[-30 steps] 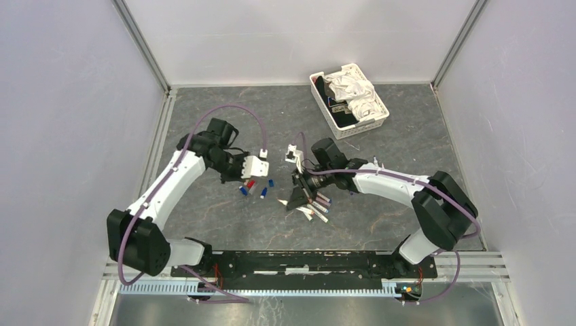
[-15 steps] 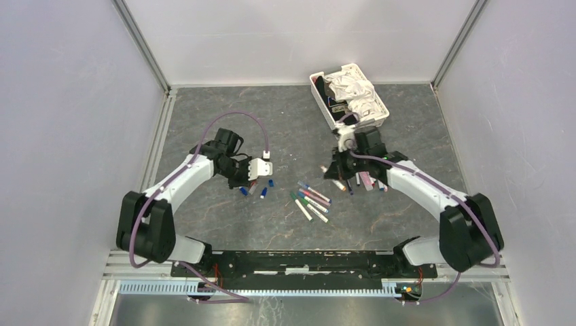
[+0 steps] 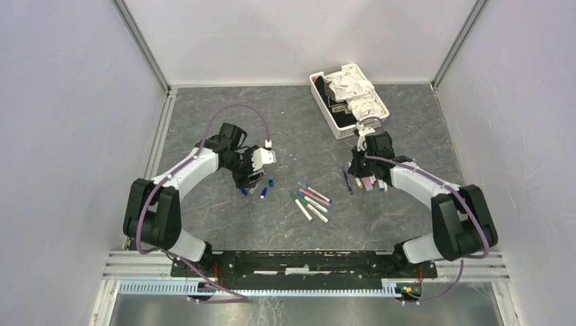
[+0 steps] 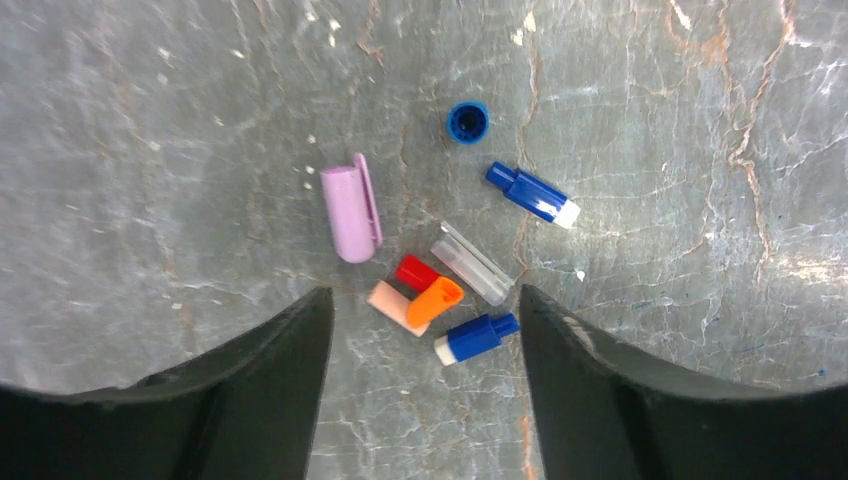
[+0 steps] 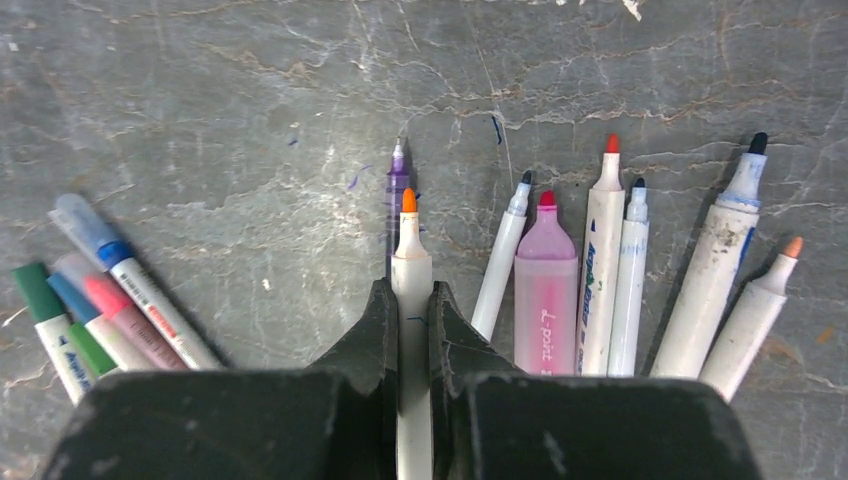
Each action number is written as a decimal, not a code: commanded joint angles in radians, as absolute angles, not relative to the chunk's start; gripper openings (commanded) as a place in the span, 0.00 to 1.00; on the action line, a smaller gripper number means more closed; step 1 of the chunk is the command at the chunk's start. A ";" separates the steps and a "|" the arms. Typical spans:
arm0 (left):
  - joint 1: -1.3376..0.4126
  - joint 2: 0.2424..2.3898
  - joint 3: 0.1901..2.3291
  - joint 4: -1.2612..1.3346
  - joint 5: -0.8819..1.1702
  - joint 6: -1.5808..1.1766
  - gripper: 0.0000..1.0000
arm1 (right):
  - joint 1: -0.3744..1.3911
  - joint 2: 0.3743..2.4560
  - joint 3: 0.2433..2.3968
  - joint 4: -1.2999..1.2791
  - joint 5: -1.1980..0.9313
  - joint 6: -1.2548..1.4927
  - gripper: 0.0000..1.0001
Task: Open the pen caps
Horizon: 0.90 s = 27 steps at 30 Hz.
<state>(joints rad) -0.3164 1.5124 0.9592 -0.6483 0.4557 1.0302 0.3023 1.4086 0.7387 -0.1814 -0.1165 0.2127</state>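
Several loose pen caps (image 4: 435, 301) lie in a pile on the table: purple, blue, clear, red, pink and orange. My left gripper (image 4: 424, 325) hangs open just above them with nothing between its fingers. From above, the left gripper (image 3: 250, 176) sits over the same caps (image 3: 258, 188). My right gripper (image 5: 411, 292) is shut on a white pen with a bare orange tip (image 5: 410, 262), held low over a thin purple pen (image 5: 398, 182). Beside it on the right lies a row of uncapped pens (image 5: 605, 270). Several capped pens (image 5: 100, 300) lie at the left.
A white basket (image 3: 320, 102) holding crumpled cloth stands at the back, just beyond the right gripper (image 3: 360, 170). The capped pens (image 3: 311, 200) lie mid-table between the arms. Grey walls with metal rails close in both sides and the back.
The right gripper has drawn away from the middle. The left one has come down over the cap pile and opened. The right one carried the orange-tipped pen right, to the uncapped row.
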 commanded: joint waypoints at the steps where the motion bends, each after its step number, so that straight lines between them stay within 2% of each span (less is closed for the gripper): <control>1: -0.322 1.446 1.063 -0.713 0.537 0.970 0.81 | 0.302 1.472 0.776 -0.092 -0.086 0.234 0.02; 3: -0.322 1.436 1.116 -0.745 0.554 0.942 0.87 | 0.304 1.490 0.782 -0.078 -0.101 0.242 0.03; 8: -0.321 1.418 1.210 -0.821 0.585 0.887 0.94 | 0.360 1.497 0.804 -0.067 -0.072 0.249 0.06; 15: -0.321 1.392 1.249 -0.863 0.590 0.876 0.96 | 0.429 1.551 0.825 -0.059 -0.066 0.262 0.08; 20: -0.321 1.388 1.258 -0.865 0.578 0.862 1.00 | 0.438 1.605 0.824 -0.069 -0.028 0.257 0.18; 27: -0.319 1.370 1.279 -0.850 0.575 0.833 1.00 | 0.454 1.628 0.801 -0.090 0.039 0.228 0.37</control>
